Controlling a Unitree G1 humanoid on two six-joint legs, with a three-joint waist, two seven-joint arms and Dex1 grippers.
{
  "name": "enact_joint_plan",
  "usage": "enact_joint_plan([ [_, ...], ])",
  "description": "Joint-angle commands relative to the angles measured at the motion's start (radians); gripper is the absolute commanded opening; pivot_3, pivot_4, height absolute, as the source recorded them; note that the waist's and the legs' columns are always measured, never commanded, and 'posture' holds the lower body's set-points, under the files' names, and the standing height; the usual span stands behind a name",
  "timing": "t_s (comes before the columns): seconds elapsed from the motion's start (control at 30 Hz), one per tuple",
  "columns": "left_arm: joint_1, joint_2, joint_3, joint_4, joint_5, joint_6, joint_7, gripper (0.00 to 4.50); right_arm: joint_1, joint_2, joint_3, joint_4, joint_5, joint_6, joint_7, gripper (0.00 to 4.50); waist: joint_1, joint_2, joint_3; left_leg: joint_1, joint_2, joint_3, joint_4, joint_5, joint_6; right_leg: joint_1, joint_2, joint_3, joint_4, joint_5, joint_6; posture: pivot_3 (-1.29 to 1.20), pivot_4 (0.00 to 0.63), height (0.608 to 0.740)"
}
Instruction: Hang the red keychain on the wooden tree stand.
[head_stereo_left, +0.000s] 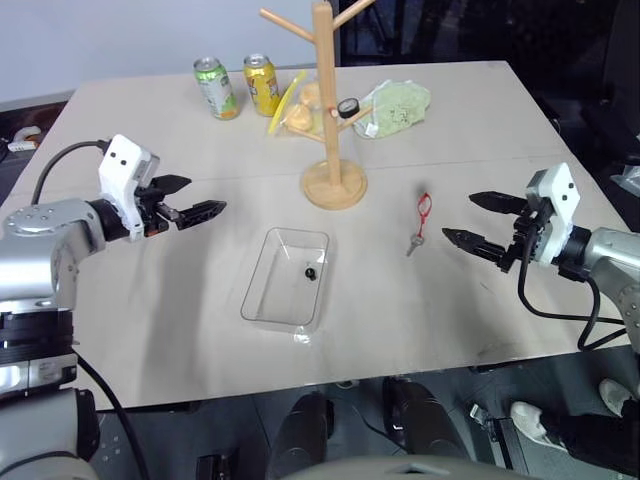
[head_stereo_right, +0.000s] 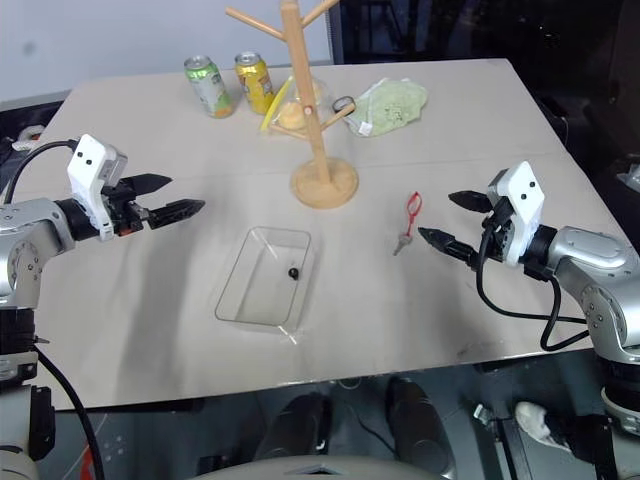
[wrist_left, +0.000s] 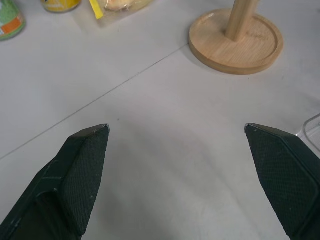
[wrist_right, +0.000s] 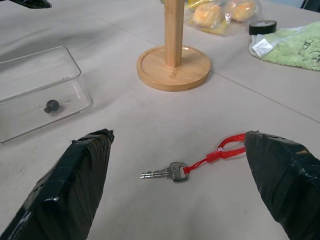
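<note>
red keychain (head_stereo_left: 422, 217) lies flat on the pale worktop (head_stereo_left: 450, 120), its cord loop toward the far side and the little silver key at the near end, just to the right of the wooden tree stand (head_stereo_left: 332, 110) and apart from its round base. i see my right pincer (head_stereo_left: 481, 222) hovering just right of the keychain, fingers spread wide with nothing between them; in the right wrist view the key and cord sit on the worktop between the two black fingertips (wrist_right: 82, 165), untouched. my left pincer (head_stereo_left: 193, 198) hangs over the left part of the worktop, well apart from the stand, also spread wide and holding nothing. the stand is upright, with its slanted pegs, and a roll of black tape lies on the worktop behind it. a clear plastic tray (head_stereo_left: 262, 290) rests near the front of the stand, between my two pincers, with a small dark bead (head_stereo_left: 311, 271) inside it. at the far side stand a green can (head_stereo_left: 216, 88) and a yellow can (head_stereo_left: 262, 85), close together, with a clear bag of buns (head_stereo_left: 296, 110) behind the stand and a green cloth (head_stereo_left: 396, 106) to the right of it.
</note>
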Motion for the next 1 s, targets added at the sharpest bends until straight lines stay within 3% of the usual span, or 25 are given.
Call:
enact_joint_plan([
  [0.03,-0.017,0.019,0.003,-0.018,-0.008,0.004,-0.019,4.47,-0.015,-0.006,-0.014,-0.019,0.02,0.005,-0.004,4.5,0.001,0.0,0.0,0.0,0.0,0.0,0.0,0.0,0.0,0.0,0.0,0.0,0.0,0.0,0.0,0.0,0.15,0.74],
  [0.47,0.17,0.062,0.059,-0.415,-0.24,0.309,-0.091,4.47,-0.011,-0.046,0.063,-0.18,0.136,0.102,0.066,4.5,-0.001,0.0,0.0,0.0,-0.001,-0.001,0.0,0.0,0.0,0.0,-0.001,-0.001,0.0,0.0,0.001,0.0,0.15,0.74],
  [1.0,0.221,-0.079,-0.092,-0.499,-0.138,0.361,0.195,4.47,-0.103,-0.066,0.195,-0.263,0.096,0.02,0.134,4.5,0.004,-0.001,0.0,0.0,-0.002,-0.001,0.003,0.0,0.0,0.001,-0.002,-0.001,0.003,0.0,0.0,0.0,0.15,0.74],
])
